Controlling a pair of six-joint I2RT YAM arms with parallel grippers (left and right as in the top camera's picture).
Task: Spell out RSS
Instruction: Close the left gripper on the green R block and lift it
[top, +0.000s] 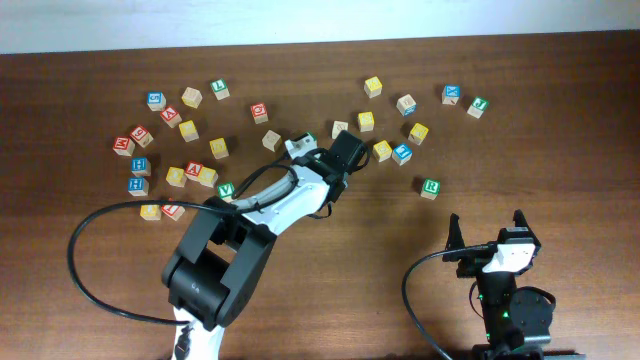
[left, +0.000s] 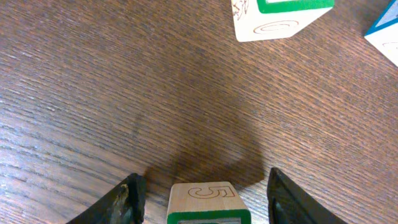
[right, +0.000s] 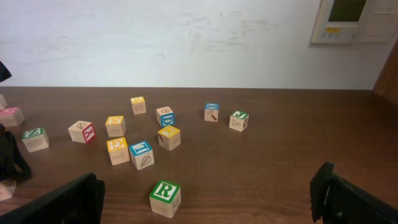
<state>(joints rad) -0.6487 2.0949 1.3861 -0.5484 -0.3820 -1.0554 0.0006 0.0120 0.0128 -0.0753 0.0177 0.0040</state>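
Note:
A green-faced cube with a white R (top: 430, 187) stands alone on the table, right of centre; in the right wrist view this R cube (right: 165, 198) lies between and ahead of my jaws. Yellow-faced cubes (top: 382, 150) (top: 366, 121) (top: 418, 133) lie above it, letters too small to read. My left gripper (top: 346, 150) is open and straddles another green-faced cube (left: 208, 202) with a 5 on its side; its jaws (left: 204, 184) do not touch it, and its top letter is cut off. My right gripper (top: 489, 236) is open and empty near the front edge.
Several red, blue, yellow and green letter cubes are scattered on the left (top: 190, 130) and at the back right (top: 452, 95). A green-topped cube (left: 283, 15) and a blue one (left: 385, 34) lie ahead of the left jaws. A black cable (top: 90, 240) loops at the front left.

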